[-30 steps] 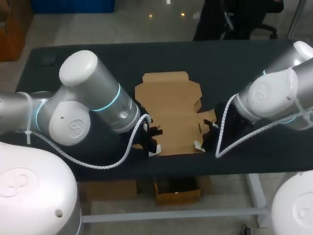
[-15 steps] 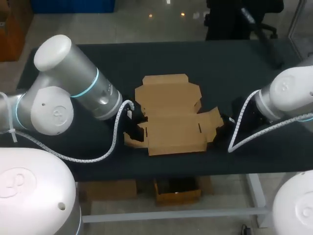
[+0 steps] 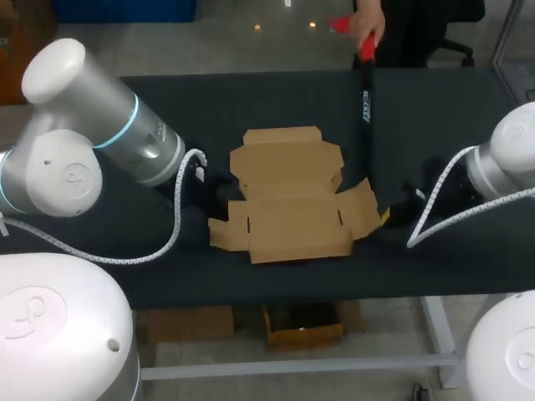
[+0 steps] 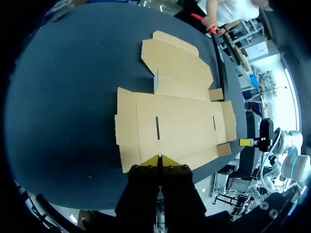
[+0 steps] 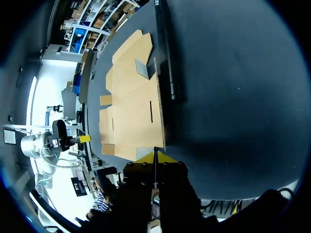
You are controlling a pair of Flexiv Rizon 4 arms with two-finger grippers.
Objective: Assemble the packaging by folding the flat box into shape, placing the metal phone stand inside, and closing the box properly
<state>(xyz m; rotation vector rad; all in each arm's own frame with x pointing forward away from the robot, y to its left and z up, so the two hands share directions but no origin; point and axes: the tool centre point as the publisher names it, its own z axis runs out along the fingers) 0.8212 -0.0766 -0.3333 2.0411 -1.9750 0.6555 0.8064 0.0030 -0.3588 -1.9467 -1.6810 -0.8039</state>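
The flat cardboard box (image 3: pixel 288 205) lies unfolded in the middle of the dark table, with its side flaps spread out. In the left wrist view my left gripper (image 4: pixel 160 159) is shut and empty, just off the box's (image 4: pixel 175 116) near edge. My right gripper (image 3: pixel 385 217) sits to the right of the box. In its own view the right gripper (image 5: pixel 155 156) is shut on nothing, close to the box's (image 5: pixel 131 102) side flap. A person's hand (image 3: pixel 368 29) holds a red-handled black stick (image 3: pixel 365 117) whose tip reaches the box's right flap. No phone stand is in view.
The black stick (image 5: pixel 165 53) lies across the far right half of the table (image 3: pixel 167 259), ahead of my right gripper. My left arm (image 3: pixel 125 142) reaches in over the table's left part. A table edge runs just in front of the box.
Both grippers have drawn back outward from the box's front corners. The box's side flaps now lie spread. A hand has brought a black stick over the table to the box.
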